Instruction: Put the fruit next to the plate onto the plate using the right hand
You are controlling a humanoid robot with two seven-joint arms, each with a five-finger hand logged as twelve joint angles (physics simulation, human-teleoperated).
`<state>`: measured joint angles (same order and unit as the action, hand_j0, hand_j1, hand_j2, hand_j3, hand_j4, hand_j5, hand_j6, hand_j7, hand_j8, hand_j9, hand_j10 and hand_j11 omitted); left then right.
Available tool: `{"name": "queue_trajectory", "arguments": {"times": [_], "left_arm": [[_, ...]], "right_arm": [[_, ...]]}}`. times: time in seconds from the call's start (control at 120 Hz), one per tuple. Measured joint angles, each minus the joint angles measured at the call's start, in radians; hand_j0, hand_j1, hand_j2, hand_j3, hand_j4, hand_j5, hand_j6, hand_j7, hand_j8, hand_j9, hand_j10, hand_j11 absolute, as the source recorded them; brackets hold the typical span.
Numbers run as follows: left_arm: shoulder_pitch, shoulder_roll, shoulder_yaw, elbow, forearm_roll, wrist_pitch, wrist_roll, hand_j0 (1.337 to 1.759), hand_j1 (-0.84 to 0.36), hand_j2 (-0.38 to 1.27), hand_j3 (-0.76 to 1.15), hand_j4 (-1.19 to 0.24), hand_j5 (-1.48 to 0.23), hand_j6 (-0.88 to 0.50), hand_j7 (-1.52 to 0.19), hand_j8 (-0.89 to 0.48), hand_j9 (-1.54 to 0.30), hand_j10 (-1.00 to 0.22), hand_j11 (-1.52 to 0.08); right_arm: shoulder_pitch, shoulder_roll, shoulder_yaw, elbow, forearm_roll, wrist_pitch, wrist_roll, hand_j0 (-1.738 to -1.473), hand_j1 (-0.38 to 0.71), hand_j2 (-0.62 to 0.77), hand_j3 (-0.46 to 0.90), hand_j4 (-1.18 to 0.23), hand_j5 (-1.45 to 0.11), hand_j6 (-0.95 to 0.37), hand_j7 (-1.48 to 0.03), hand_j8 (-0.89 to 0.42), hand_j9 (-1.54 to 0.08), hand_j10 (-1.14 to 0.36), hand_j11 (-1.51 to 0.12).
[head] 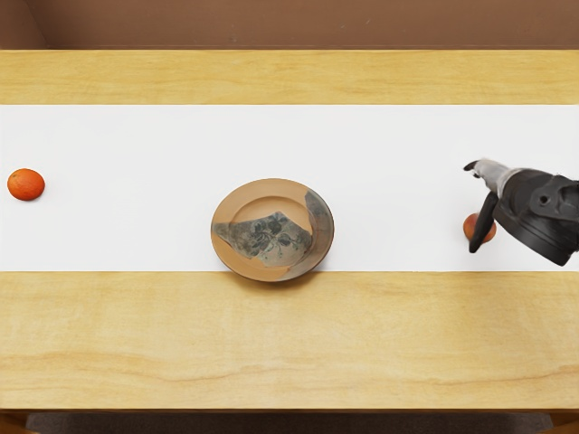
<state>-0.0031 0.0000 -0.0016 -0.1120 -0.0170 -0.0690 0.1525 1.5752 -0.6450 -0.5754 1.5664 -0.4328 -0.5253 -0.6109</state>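
A brown plate with a dark flower pattern sits in the middle of the white runner. One orange-red fruit lies to the plate's right, near the runner's front edge. My right hand comes in from the right edge and hovers over this fruit. Its fingers are spread: one dark finger crosses the fruit, while a grey one points left, farther back. The hand holds nothing. A second orange-red fruit lies far to the left. The left arm does not show.
The white runner spans the wooden table from left to right. A bare stretch of runner separates the right fruit from the plate.
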Motion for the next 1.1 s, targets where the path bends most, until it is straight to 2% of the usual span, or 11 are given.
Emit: {"name": "queue_trajectory", "arguments": {"times": [0.217,0.6,0.967,1.1], "left_arm": [[0.0,0.0,0.0,0.0,0.0,0.0,0.0,1.658,0.34,0.0,0.0,-0.01,-0.01,-0.01,-0.01,-0.01,-0.01,-0.01,-0.01],[0.0,0.0,0.0,0.0,0.0,0.0,0.0,1.658,0.34,0.0,0.0,-0.01,-0.01,-0.01,-0.01,-0.01,-0.01,-0.01,-0.01],[0.0,0.0,0.0,0.0,0.0,0.0,0.0,1.658,0.34,0.0,0.0,-0.01,-0.01,-0.01,-0.01,-0.01,-0.01,-0.01,-0.01],[0.0,0.0,0.0,0.0,0.0,0.0,0.0,1.658,0.34,0.0,0.0,-0.01,-0.01,-0.01,-0.01,-0.01,-0.01,-0.01,-0.01]], "right_arm": [[-0.023,0.036,-0.047,0.002,0.001,-0.071,0.0,-1.658,-0.15,-0.03,0.0,-0.17,-0.22,-0.17,-0.22,-0.17,-0.22,-0.17,-0.22],[-0.032,0.065,-0.101,-0.004,0.018,-0.085,0.0,-1.658,-0.03,-0.05,0.0,-0.27,-0.35,-0.27,-0.35,-0.27,-0.35,-0.27,-0.35],[-0.035,0.071,-0.15,-0.054,0.028,-0.086,0.0,-1.658,0.0,-0.06,0.0,-0.29,-0.38,-0.29,-0.38,-0.29,-0.38,-0.29,-0.38],[-0.029,0.112,-0.134,-0.07,0.048,-0.086,0.0,-1.658,0.0,-0.06,0.0,-0.29,-0.38,-0.29,-0.38,-0.29,-0.38,-0.29,-0.38]]}}
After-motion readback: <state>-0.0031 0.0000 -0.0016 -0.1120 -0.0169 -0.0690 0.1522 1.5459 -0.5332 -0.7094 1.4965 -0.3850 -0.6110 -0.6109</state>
